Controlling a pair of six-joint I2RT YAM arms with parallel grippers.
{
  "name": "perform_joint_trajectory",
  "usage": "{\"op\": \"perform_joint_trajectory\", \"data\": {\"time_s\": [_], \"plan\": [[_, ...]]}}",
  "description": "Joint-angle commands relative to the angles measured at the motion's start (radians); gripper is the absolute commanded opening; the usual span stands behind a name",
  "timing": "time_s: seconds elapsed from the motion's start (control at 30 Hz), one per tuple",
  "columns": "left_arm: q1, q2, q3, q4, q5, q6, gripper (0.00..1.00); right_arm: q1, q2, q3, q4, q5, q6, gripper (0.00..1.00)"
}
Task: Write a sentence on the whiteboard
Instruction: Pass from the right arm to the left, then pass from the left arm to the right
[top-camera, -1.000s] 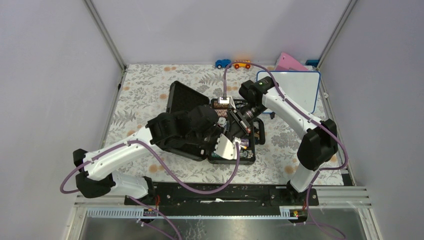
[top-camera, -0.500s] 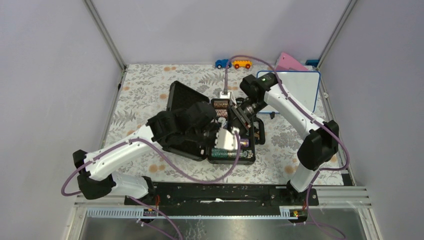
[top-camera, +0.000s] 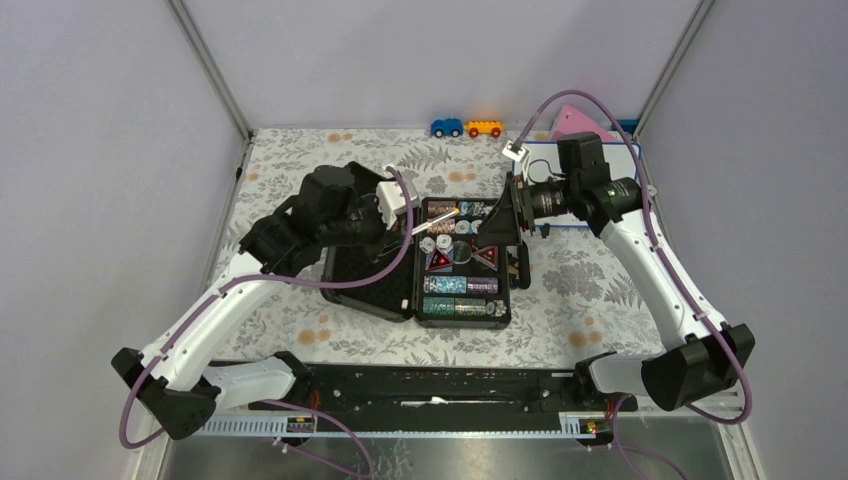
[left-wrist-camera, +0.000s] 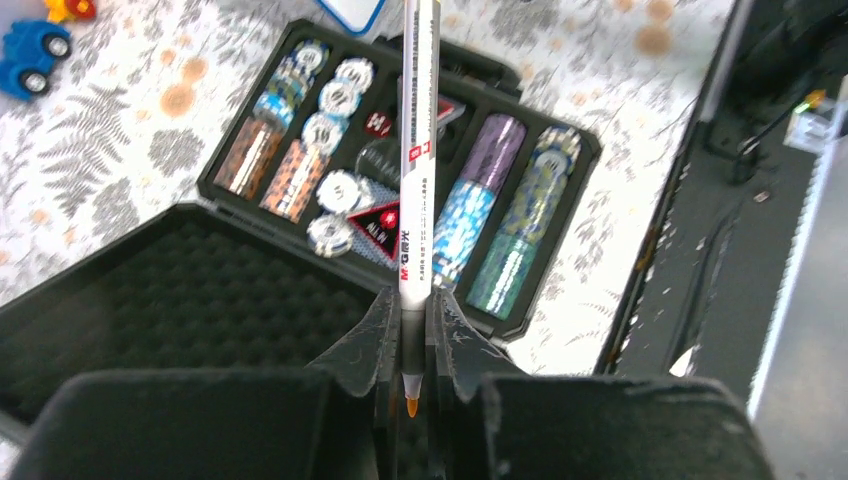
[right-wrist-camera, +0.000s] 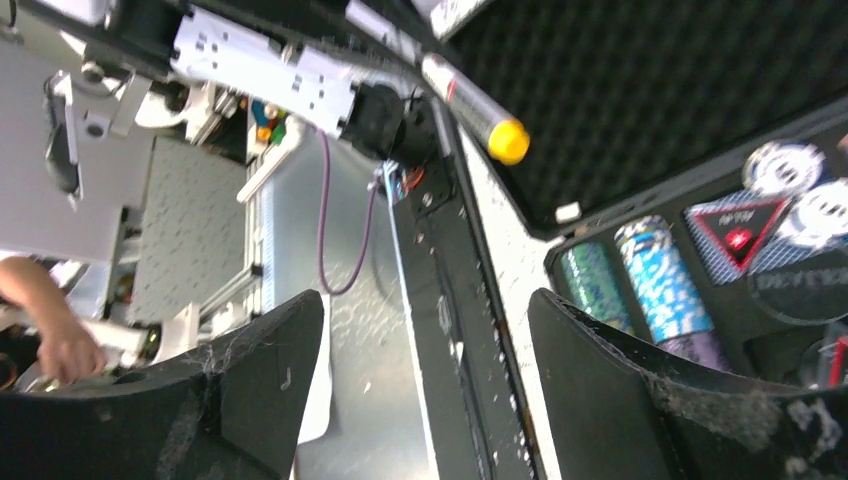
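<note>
- Fern-patterned cloth covers the table (top-camera: 300, 190), which is walled by pale grey panels
- An open black case (top-camera: 372, 292) lies at the middle of the table, its foam-lined lid laid flat on its left side
- The case's tray holds rows of stacked poker chips (top-camera: 460, 285) and, beyond them, two red-and-black triangles (top-camera: 440, 259)
- The left gripper (left-wrist-camera: 412, 318) hangs over the lid's far end and is clamped on a white marker (left-wrist-camera: 418, 150)
- The jaws pinch the marker close to its orange tip, which points back toward the wrist
- The barrel reaches out over the tray's far-left corner; in the right wrist view its far end is yellow
- The right gripper (right-wrist-camera: 430, 345) hovers over the case's far-right corner, facing the marker
- Its jaws are spread wide with nothing between them, and they stand apart from the marker
- The whiteboard (top-camera: 540, 168) lies flat on the table just beyond the case's far-right corner
- The right arm crosses over most of the board, so whether anything is written on it cannot be told
- A pink wedge (top-camera: 575, 118) sits against the back wall behind the whiteboard
- A blue toy car (top-camera: 446, 127) and an orange toy car (top-camera: 484, 128) stand side by side at the back wall, straight beyond the case
</note>
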Motion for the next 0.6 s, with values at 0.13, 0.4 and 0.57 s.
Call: {"op": "perform_joint_trajectory", "data": {"time_s": [0.13, 0.4, 0.57], "plan": [[0.01, -0.025, -0.009, 0.181, 0.205, -0.131, 0.0, 0.006, -0.05, -0.072, 0.428, 0.06, 0.375, 0.78], [0.01, 0.01, 0.005, 0.223, 0.274, -0.185, 0.0, 0.009, -0.092, -0.196, 0.836, 0.006, 0.7, 0.65], [0.01, 0.04, 0.007, 0.244, 0.273, -0.215, 0.0, 0.012, -0.097, -0.211, 0.924, -0.015, 0.775, 0.58]]}}
